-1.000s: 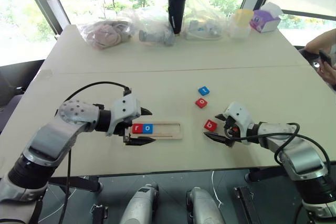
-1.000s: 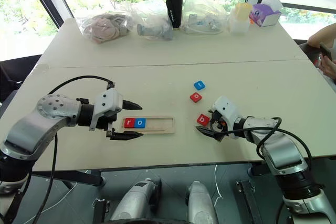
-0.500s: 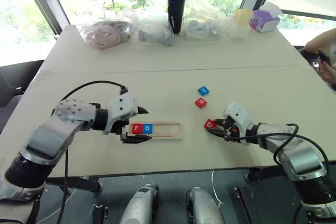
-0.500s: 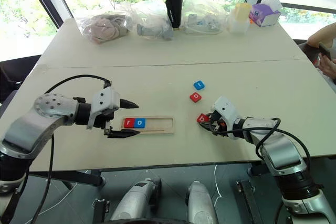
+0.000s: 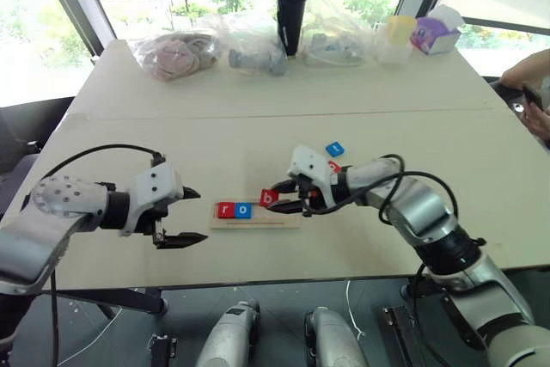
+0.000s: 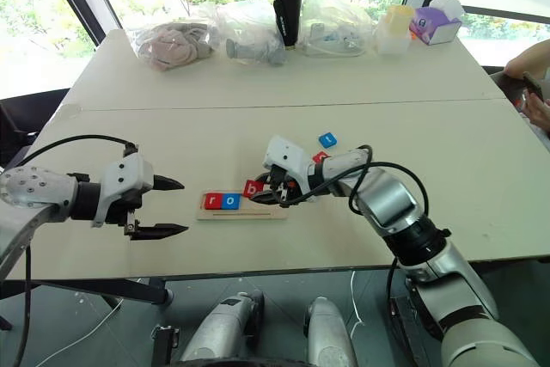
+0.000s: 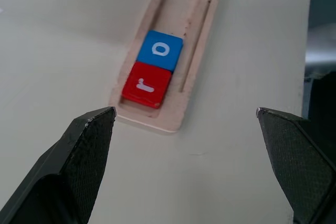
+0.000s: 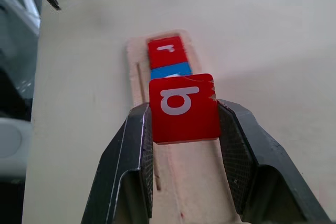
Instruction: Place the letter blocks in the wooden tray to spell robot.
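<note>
The wooden tray [image 5: 282,220] lies near the table's front edge, with a red r block [image 5: 225,210] and a blue o block [image 5: 243,210] at its left end. My right gripper [image 5: 280,198] is shut on the red b block [image 8: 184,107], which it holds just above the tray beside the blue o. A blue t block [image 5: 335,149] lies further back on the table. Next to it lies a red block [image 6: 320,157], partly hidden by my right arm. My left gripper [image 5: 186,217] stands open to the left of the tray, holding nothing.
Plastic bags [image 5: 176,51], a black tumbler [image 5: 290,4], a yellow-lidded container [image 5: 394,36] and a purple tissue box [image 5: 434,32] line the far edge. A person's arm [image 5: 526,70] shows at the right edge. The tray sits close to the table's front edge.
My right gripper shut on the b block, lifted it and carried it left to the tray. My left gripper drew back leftwards, off the tray's left end.
</note>
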